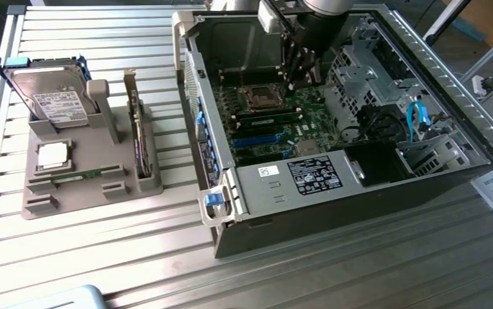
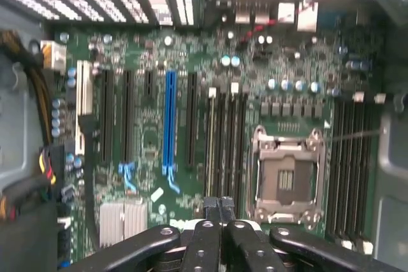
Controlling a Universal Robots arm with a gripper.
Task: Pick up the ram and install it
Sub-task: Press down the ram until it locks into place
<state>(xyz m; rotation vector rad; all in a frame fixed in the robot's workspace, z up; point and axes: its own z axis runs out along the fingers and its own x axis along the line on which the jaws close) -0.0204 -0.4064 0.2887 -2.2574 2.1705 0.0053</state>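
A thin green ram stick (image 1: 96,172) stands on edge in the grey fixture (image 1: 74,196) at the exterior view's left, far from the arm. Another green stick (image 1: 272,120) stands in a motherboard slot just below the empty processor socket (image 1: 258,96). My gripper (image 1: 302,81) hangs inside the open computer case, low over the board beside that socket. In the wrist view the gripper (image 2: 220,204) is shut, fingertips pressed together with nothing between them, right over the end of the black memory slots (image 2: 224,144) next to the socket (image 2: 285,179).
The fixture also carries a hard drive (image 1: 53,96), an upright card with a metal bracket (image 1: 135,129) and a square silver chip (image 1: 53,154). Case walls (image 1: 197,122), a drive cage (image 1: 362,71) and a blue cable (image 1: 416,119) hem in the arm. A blue expansion slot (image 2: 169,122) lies beside the memory slots.
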